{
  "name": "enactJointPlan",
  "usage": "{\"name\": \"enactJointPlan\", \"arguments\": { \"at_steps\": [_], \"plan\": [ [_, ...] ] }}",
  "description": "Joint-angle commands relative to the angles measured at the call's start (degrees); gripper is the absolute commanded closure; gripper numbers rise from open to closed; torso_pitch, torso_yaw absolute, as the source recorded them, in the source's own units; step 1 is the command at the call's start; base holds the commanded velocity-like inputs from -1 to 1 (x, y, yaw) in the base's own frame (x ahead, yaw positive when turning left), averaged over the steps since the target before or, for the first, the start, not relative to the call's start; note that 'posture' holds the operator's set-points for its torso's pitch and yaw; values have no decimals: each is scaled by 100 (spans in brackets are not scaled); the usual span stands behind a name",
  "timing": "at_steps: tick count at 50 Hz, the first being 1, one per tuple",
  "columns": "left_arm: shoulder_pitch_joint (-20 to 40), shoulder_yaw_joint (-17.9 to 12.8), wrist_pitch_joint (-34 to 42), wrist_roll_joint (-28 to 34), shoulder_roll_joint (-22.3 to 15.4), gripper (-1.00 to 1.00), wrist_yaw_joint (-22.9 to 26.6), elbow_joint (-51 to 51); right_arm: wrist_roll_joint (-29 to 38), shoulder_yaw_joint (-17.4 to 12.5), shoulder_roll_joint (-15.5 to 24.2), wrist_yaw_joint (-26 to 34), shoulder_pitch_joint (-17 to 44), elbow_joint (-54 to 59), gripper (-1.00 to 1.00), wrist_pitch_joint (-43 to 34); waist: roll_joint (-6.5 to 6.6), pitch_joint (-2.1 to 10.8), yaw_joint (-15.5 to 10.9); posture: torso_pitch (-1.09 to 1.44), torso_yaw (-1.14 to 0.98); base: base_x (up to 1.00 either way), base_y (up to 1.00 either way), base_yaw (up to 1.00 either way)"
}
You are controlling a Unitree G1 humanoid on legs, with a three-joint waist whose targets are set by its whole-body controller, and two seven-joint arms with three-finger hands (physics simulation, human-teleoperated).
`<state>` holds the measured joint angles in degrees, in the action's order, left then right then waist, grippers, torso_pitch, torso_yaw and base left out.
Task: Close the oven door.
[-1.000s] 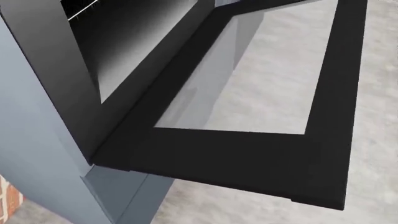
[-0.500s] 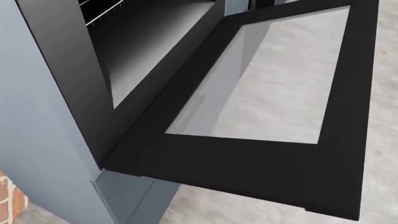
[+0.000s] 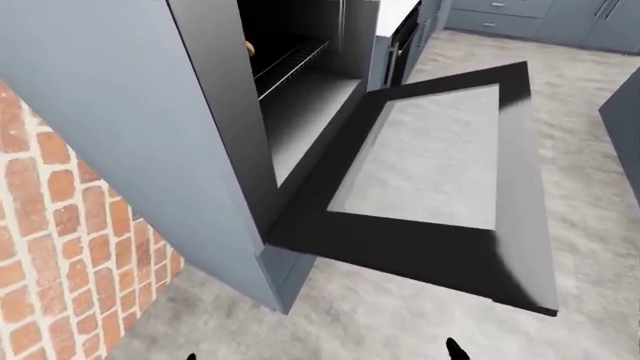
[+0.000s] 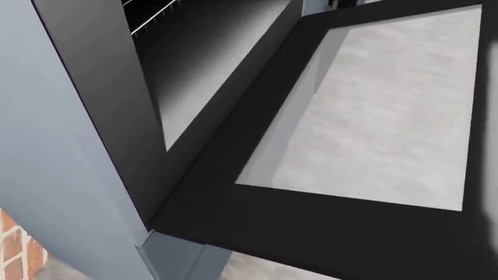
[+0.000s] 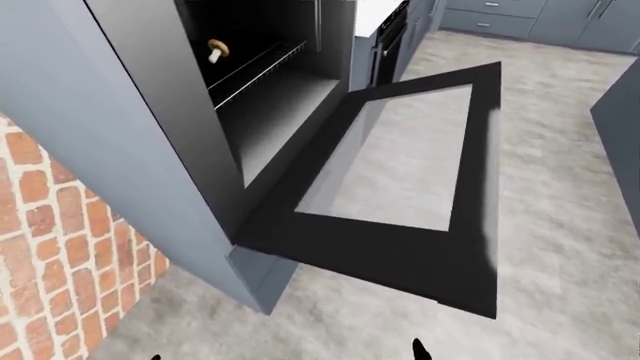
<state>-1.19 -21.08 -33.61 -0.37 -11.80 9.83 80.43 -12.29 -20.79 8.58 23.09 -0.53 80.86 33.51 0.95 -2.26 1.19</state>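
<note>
Up from the right hand, well apart: oven door, dropped fully open, lying level above the floor. Hinged along its left edge at the oven mouth, free edge pointing to the view's right, long axis running from bottom toward top of the left-eye view. Of right hand and left hand, only dark tips at the bottom edge; cannot tell whether fingers are spread or closed. Farther up-left of the right hand, mushroom on the rack.

Open floor right of the flat-lying oven door.
</note>
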Motion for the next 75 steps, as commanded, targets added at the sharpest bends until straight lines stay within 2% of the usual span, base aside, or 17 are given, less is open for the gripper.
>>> {"name": "enactJointPlan", "arguments": {
  "at_steps": [1, 7, 11, 34, 43, 51, 54, 56, 57, 58, 62, 64, 68, 75],
  "plan": [
    [10, -12, -86, -20, -53, -100, 21, -59, -62, -38, 95, -12, 29, -105, -100, 147, 2, 74, -5, 0, 0, 0, 0, 0],
    [12, -20, -75, -89, -36, -100, 134, -61, -77, -40, 98, -18, 32, -105, -100, 148, -41, 102, -1, 0, 0, 0, 0, 0],
    [24, -3, -86, -109, -37, -100, 115, -61, -87, -37, 93, 2, 41, -105, -100, 152, -65, 35, -15, 3, 0, 0, 0, 0],
    [13, 1, -113, -148, -37, -100, 163, -60, -120, -60, 101, -43, 21, -103, -100, 83, -148, -689, -53, 24, 0, 0, 0, 0],
    [14, -5, -121, -155, -42, -100, 175, -60, -168, -102, 146, -357, 105, -108, -100, -112, -172, -957, -49, 33, 0, 0, 0, 0],
    [25, -20, -147, -140, -55, -100, 146, -60, -401, -220, 250, -467, 216, -115, -100, 55, -192, -1171, -40, 37, 0, 0, 0, 0],
    [21, -25, -148, -137, -49, -100, 151, -60, -342, -176, 273, -571, 237, -116, -100, 364, -196, -1211, -37, 37, 0, 0, 0, 0],
    [23, -24, -147, -127, -51, -100, 146, -60, -607, -352, 299, -449, 307, -123, -100, 368, -197, -1229, -34, 37, 0, 0, 0, 0],
    [20, -26, -150, -127, -50, -100, 144, -60, -621, -337, 304, -453, 310, -122, -100, 427, -201, -1235, -32, 37, 0, 0, 0, 0],
    [12, -27, -156, -127, -44, -100, 141, -59, -854, -479, 313, -323, 369, -129, -100, 462, -204, -1242, -29, 37, 0, 0, 0, 0],
    [16, -15, -168, -112, -41, -100, 124, -60, -1121, -448, 387, -150, 504, -136, -100, 404, -216, -1257, -20, 37, 0, 0, 0, 0],
    [15, -16, -176, -119, -37, -100, 119, -60, -1438, -542, 404, 177, 591, -148, -100, 309, -221, -1259, -18, 37, 0, 0, 0, 0],
    [20, 15, -195, -74, -35, -100, 78, -59, -1889, -559, 475, 435, 776, -163, -100, 294, -233, -1258, -15, 37, 0, 0, 0, 0],
    [28, 17, -184, -37, -35, -100, 53, -60, -2027, -315, 621, 248, 1007, -173, -100, 80, -234, -1252, -21, 37, 0, 0, 0, 0]
  ]
}}
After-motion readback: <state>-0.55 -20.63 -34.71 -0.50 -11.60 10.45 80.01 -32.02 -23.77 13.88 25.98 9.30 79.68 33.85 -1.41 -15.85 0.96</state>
